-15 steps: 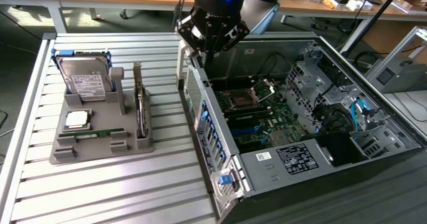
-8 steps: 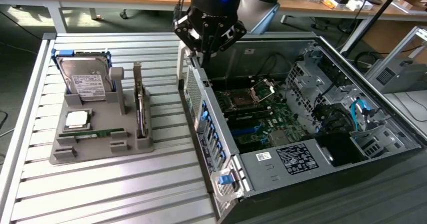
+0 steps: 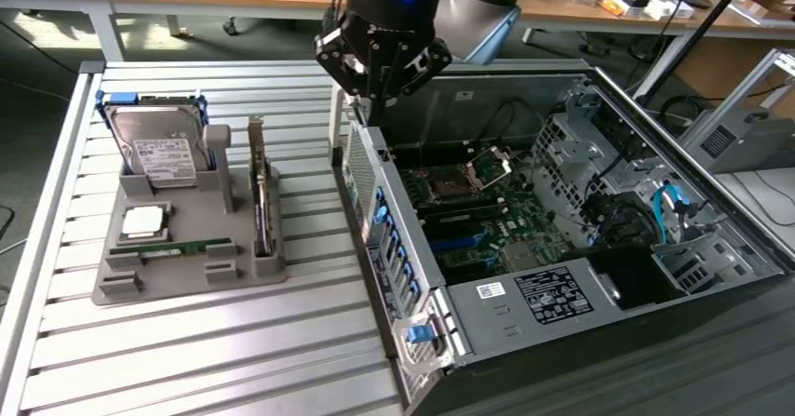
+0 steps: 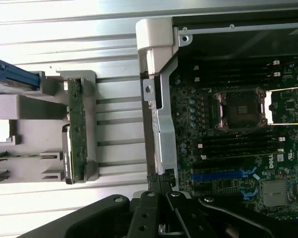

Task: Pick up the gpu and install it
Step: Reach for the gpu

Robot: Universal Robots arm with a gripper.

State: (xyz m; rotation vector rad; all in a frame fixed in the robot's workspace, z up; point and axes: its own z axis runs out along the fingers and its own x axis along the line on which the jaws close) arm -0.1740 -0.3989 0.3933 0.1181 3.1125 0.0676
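gpu (image 3: pixel 261 207) on edge; long axis parallel case (image 3: pixel 385 248)

Ext: high oblique; wrist: close top-down; shared: PC case (image 3: pixel 497 323).

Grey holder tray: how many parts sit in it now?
4: hard drive at the far end, processor chip in front of it, green memory stick standing on edge nearer the camera, and the gpu on edge along the side facing the computer case. Small parts could be hidden.

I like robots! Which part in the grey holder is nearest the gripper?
The gpu, the thin dark card standing on edge, closest to the computer case.
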